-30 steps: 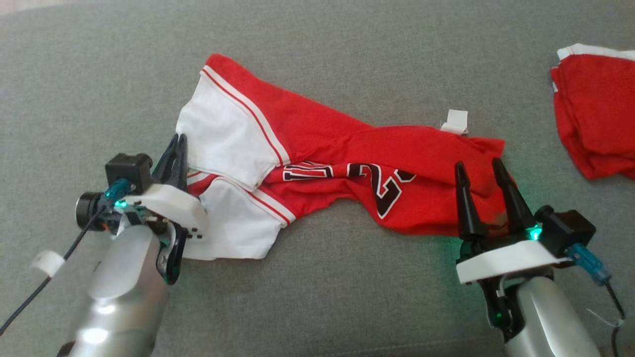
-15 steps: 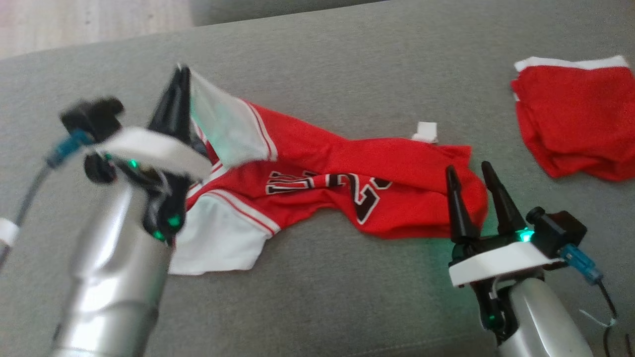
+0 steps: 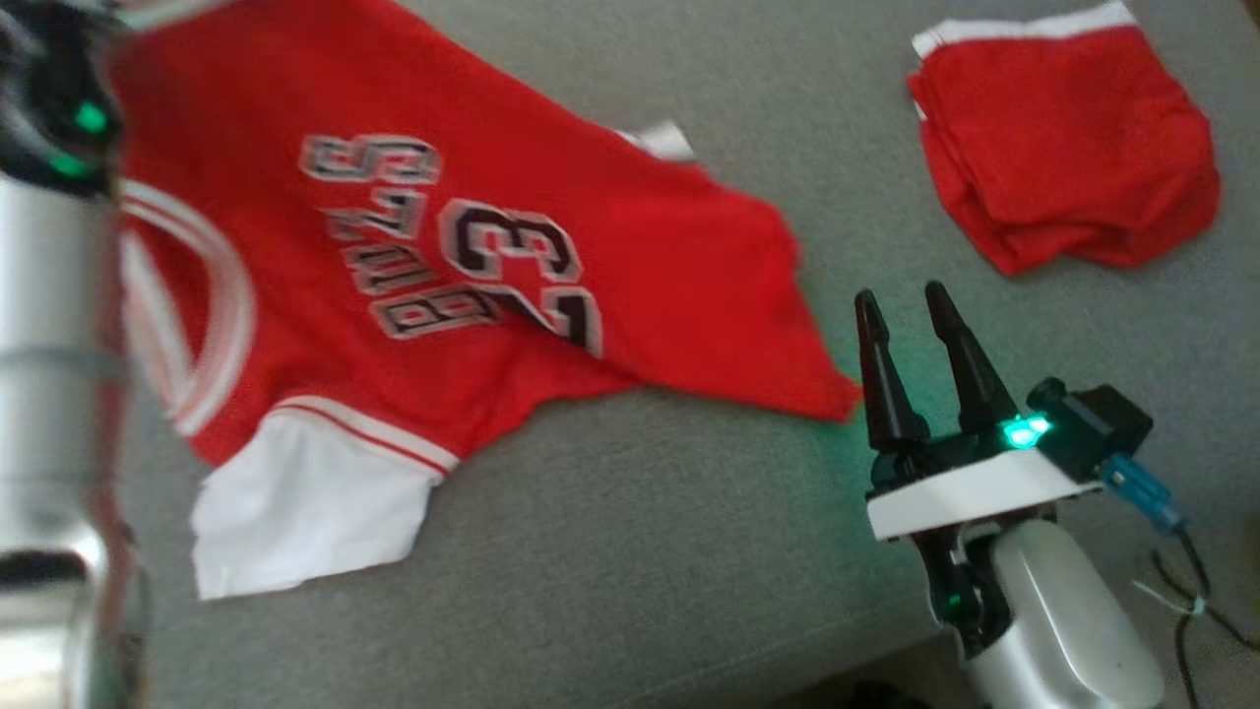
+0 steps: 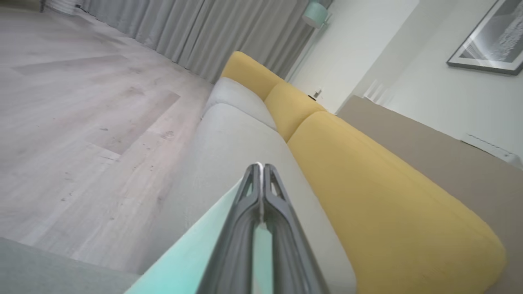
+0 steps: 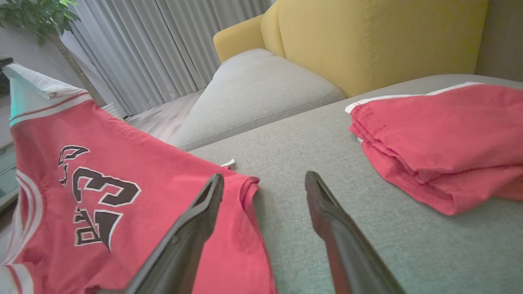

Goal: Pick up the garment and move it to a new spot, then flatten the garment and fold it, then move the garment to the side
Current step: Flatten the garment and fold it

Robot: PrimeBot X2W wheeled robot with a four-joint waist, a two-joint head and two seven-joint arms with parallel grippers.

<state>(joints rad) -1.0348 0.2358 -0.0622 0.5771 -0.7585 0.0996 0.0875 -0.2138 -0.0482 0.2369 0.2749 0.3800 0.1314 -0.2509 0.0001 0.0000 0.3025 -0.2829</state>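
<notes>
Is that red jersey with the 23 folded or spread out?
Spread out: the jersey hangs open from the shut left gripper, its number and lettering partly hidden by a fold.

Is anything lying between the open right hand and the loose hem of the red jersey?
Nothing visible does. The right hand, open, sits close beside the hem corner of the jersey, with bare grey cushion around it. The folded red pile lies off to the hand's other side, apart from both.
</notes>
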